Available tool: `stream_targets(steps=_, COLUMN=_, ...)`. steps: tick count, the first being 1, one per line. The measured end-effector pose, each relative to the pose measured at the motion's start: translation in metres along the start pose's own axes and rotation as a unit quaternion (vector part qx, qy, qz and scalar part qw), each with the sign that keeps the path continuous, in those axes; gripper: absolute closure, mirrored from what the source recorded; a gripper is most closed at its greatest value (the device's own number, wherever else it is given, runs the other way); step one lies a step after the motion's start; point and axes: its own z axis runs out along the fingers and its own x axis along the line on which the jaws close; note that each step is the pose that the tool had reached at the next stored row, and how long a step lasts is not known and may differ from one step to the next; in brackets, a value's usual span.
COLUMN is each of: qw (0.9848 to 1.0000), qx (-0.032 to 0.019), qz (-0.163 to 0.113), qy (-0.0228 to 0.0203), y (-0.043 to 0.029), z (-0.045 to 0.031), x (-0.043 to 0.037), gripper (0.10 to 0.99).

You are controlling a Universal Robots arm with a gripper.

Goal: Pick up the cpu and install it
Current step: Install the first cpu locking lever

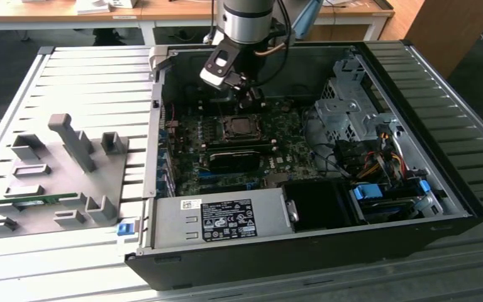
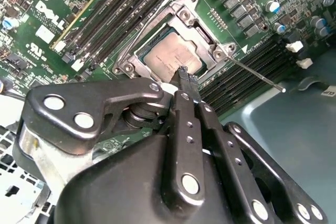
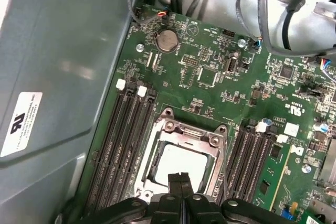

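Black linkage plates of the end effector [image 2: 184, 80] fill the near field in the second wrist view; its two fingers are pressed together with no gap and nothing between them, so it is clenched on empty air. The cpu [image 2: 172, 56] lies flat inside the socket frame [image 2: 197, 22] on the motherboard [image 2: 47, 14], its shiny metal top facing up. In the second wrist view the fingertip pair sits just over the near edge of the chip, seemingly touching or a hair above it; contact cannot be confirmed. In the first wrist view the end effector [image 3: 181, 178] likewise overlaps one edge of the cpu [image 3: 181, 161], with memory slots [image 3: 118, 135] flanking the socket frame [image 3: 191, 135] on either side. The chip is square, so it offers no long axis; its sides run parallel to the frame and slots. A thin retention lever [image 2: 257, 74] stands swung away from the socket, suggesting the socket is not yet latched. In the exterior view the end effector [image 1: 246, 97] hangs inside the open computer case [image 1: 443, 157], directly above the socket area [image 1: 239, 126], while the grey fixture tray [image 1: 57, 170] rests on the surface [image 1: 82, 69] towards the exterior view's left.
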Motion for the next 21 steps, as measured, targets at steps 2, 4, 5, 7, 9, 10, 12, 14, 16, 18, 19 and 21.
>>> stream_targets(steps=2, qw=1.0000, qx=0.0001, qz=-0.006, qy=-0.0001, y=0.0000, z=0.0000, x=0.0000, gripper=0.980)
stream_targets(steps=4, qw=0.9999, qx=0.0002, qz=-0.013, qy=-0.0002, y=0.0000, z=0.0000, x=0.0000, gripper=0.980)
stream_targets(steps=5, qw=0.9999, qx=0.0002, qz=-0.017, qy=-0.0003, y=-0.0001, z=0.0000, x=-0.0001, gripper=0.980)
stream_targets(steps=7, qw=0.9997, qx=0.0003, qz=-0.025, qy=-0.0002, y=-0.0001, z=0.0000, x=0.0000, gripper=0.980)
stream_targets(steps=9, qw=0.9995, qx=0.0003, qz=-0.033, qy=-0.0001, y=-0.0001, z=0.0000, x=0.0000, gripper=0.980)
stream_targets(steps=10, qw=0.9993, qx=0.0003, qz=-0.037, qy=-0.0001, y=-0.0001, z=0.0000, x=0.0000, gripper=0.980)
stream_targets(steps=12, qw=0.9990, qx=0.0004, qz=-0.045, qy=-0.0001, y=-0.0001, z=-0.0001, x=0.0000, gripper=0.980)
stream_targets(steps=14, qw=0.9985, qx=0.0005, qz=-0.054, qy=-0.0002, y=-0.0001, z=-0.0001, x=0.0000, gripper=0.980)
stream_targets(steps=16, qw=0.9978, qx=0.0006, qz=-0.066, qy=-0.0001, y=-0.0001, z=-0.0001, x=0.0000, gripper=0.980)
stream_targets(steps=18, qw=0.9968, qx=0.0007, qz=-0.079, qy=0.0000, y=-0.0001, z=-0.0001, x=0.0000, gripper=0.980)
stream_targets(steps=19, qw=0.9962, qx=0.0007, qz=-0.087, qy=0.0002, y=-0.0001, z=0.0000, x=0.0000, gripper=0.980)
stream_targets(steps=21, qw=0.9945, qx=0.0008, qz=-0.105, qy=0.0003, y=-0.0002, z=-0.0001, x=0.0000, gripper=0.980)
